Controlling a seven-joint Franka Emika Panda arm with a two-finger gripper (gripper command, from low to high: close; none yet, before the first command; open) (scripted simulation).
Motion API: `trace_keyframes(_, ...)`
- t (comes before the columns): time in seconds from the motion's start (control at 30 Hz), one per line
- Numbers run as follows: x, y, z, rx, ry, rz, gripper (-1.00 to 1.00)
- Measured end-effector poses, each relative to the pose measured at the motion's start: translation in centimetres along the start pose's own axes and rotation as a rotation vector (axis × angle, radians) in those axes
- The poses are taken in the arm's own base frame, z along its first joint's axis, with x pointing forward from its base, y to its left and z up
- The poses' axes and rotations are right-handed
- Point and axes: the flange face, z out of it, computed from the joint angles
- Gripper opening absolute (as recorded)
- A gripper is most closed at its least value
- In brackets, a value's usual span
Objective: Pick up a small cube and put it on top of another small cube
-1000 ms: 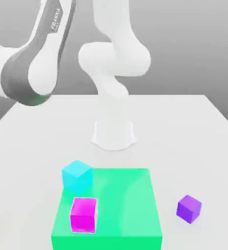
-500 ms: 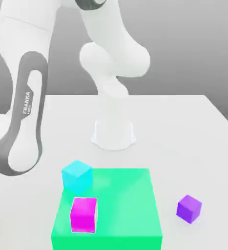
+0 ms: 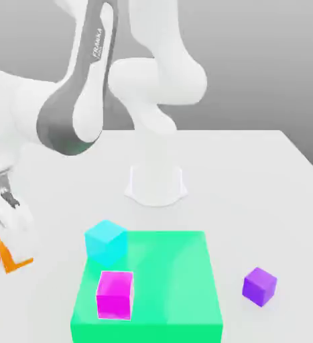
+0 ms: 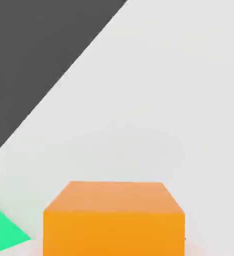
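My small orange cube (image 3: 10,256) sits at the exterior view's left edge, lifted off the white table (image 3: 253,174) and mostly hidden, pinched between the tight jaws of my gripper (image 3: 8,224); seen from my hand, it fills the lower middle (image 4: 113,220). To its right lies the green slab (image 3: 172,281), bearing the magenta cube (image 3: 115,295), the cyan cube (image 3: 106,241) at its upper left corner. The purple cube (image 3: 259,286) rests alone at lower right
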Motion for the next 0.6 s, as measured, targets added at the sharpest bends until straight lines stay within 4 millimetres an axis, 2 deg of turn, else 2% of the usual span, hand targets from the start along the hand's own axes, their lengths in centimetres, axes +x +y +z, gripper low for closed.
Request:
trace_keyframes(0.1, -3.6, 0.6, -2.1, -0.003, 0.001, -0.158, -1.0)
trace_keyframes(0.3, -10.0, 3.0, -5.5, -0.015, 0.017, -0.466, -1.0)
trace_keyframes(0.37, -11.0, 3.4, -4.8, -0.018, 0.023, -0.523, -1.0)
trace_keyframes(0.47, -11.2, 3.6, -1.3, -0.02, 0.026, -0.54, -1.0)
trace_keyframes(0.5, -11.2, 3.7, -0.2, -0.02, 0.027, -0.541, 1.0)
trace_keyframes(0.6, -11.2, 3.7, -0.2, -0.02, 0.026, -0.541, 1.0)
